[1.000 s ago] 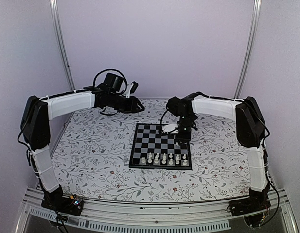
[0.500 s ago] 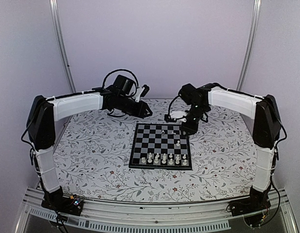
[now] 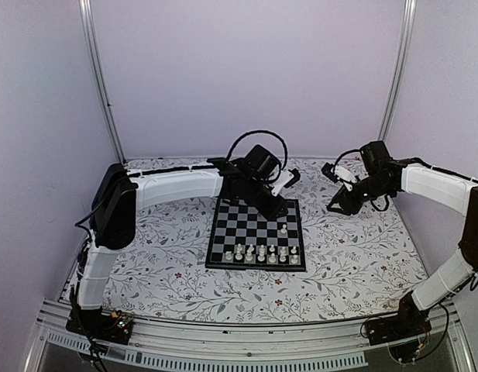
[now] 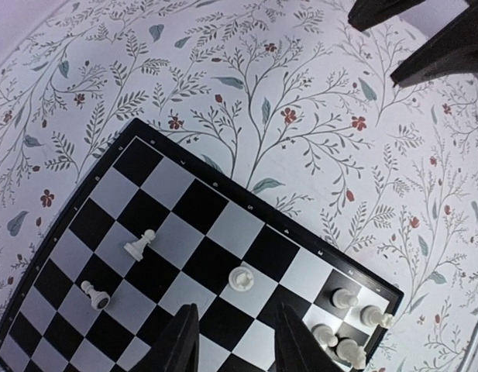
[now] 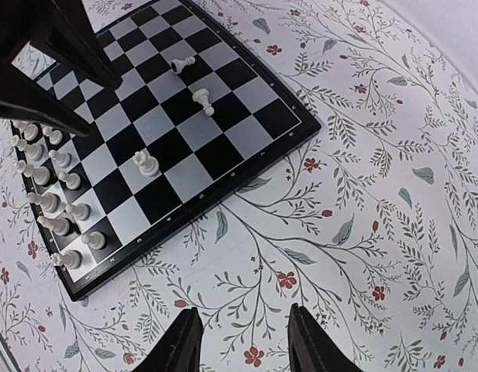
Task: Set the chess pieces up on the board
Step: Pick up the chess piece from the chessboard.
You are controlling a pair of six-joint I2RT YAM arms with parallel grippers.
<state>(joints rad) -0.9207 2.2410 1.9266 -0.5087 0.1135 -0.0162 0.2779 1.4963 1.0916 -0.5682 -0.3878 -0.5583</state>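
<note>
Showing the set-up part way through: most of the chess pieces (image 3: 258,253) stand crowded along the lower edge of the board (image 3: 239,221) in the overhead view. Three stray pieces (image 5: 146,163) remain out on the middle squares, well apart from that group. One of them, nearest the top of the right wrist view, looks tilted or lying down, though this cannot be told for certain.

The left gripper (image 4: 239,310) hangs over the upper half of the board with its fingers spread and nothing between them. It is probably placed there to come down on one of the strays just ahead of its tips.

The right gripper (image 5: 244,310), likewise spread and empty, hangs over the floral table (image 3: 146,232) off the board's right side. This position is judged to leave the other arm room and avoid a clash above the squares.
</note>
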